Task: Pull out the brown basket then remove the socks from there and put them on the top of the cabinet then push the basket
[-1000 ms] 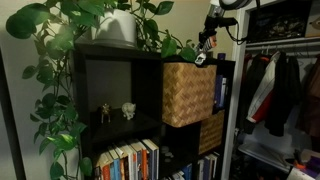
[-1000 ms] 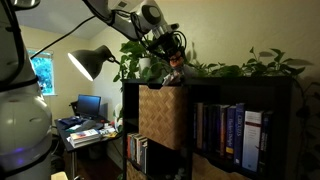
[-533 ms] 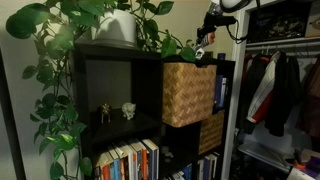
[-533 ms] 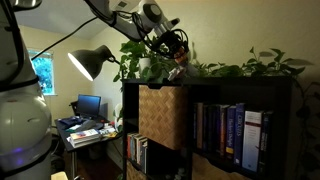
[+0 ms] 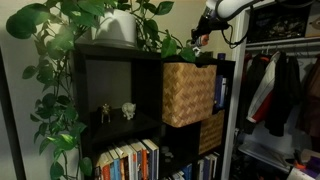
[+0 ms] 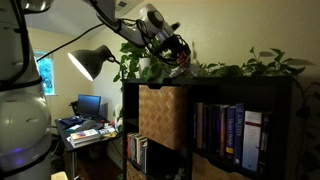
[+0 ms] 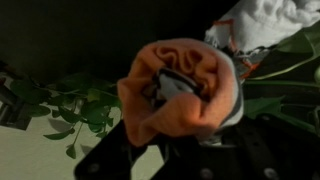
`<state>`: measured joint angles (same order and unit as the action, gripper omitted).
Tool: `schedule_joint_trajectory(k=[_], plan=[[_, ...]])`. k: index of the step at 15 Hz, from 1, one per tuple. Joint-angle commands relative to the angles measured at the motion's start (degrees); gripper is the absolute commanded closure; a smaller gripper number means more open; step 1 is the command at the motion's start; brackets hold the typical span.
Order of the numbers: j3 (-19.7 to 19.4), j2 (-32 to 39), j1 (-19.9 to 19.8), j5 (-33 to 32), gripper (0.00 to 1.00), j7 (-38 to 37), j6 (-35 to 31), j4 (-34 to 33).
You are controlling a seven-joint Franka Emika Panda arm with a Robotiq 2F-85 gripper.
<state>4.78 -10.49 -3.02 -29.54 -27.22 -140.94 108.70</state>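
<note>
The brown basket (image 5: 188,93) of light tan wicker sticks out of the top middle compartment of the dark cabinet (image 5: 110,100); it also shows in an exterior view (image 6: 160,115). My gripper (image 5: 200,42) hangs above the cabinet top, over the basket, among the plant leaves. It is shut on an orange and grey rolled sock (image 7: 180,90), which fills the wrist view. The gripper with the sock shows in an exterior view (image 6: 178,58). A white sock (image 7: 265,22) shows at the top right of the wrist view.
A leafy plant in a white pot (image 5: 118,25) stands on the cabinet top, with vines down its side. A smaller, darker basket (image 5: 210,130) sits below. Books (image 6: 230,130) fill other compartments. A clothes rack (image 5: 280,90) stands beside the cabinet. A desk lamp (image 6: 88,62) is nearby.
My gripper has risen a little and moved back over the cabinet top with the sock in it. The basket has not moved.
</note>
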Motion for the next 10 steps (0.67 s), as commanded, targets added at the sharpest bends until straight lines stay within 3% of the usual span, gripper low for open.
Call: schedule_joint_trajectory(k=[1, 6, 7, 8, 10], plan=[[0.9, 3.7, -1.3, -4.4, 0.87, -5.2, -4.6, -2.1], [0.0, 7.3, -1.2, -12.3, 0.88, -12.1, -9.5, -2.8], [-0.1, 7.7, -1.1, -13.3, 0.61, -13.0, -10.0, -2.8], [-0.2, 8.0, -1.2, -14.6, 0.44, -14.3, -10.3, -2.7], [-0.3, 8.3, -1.4, -16.6, 0.32, -16.2, -10.7, -2.4]])
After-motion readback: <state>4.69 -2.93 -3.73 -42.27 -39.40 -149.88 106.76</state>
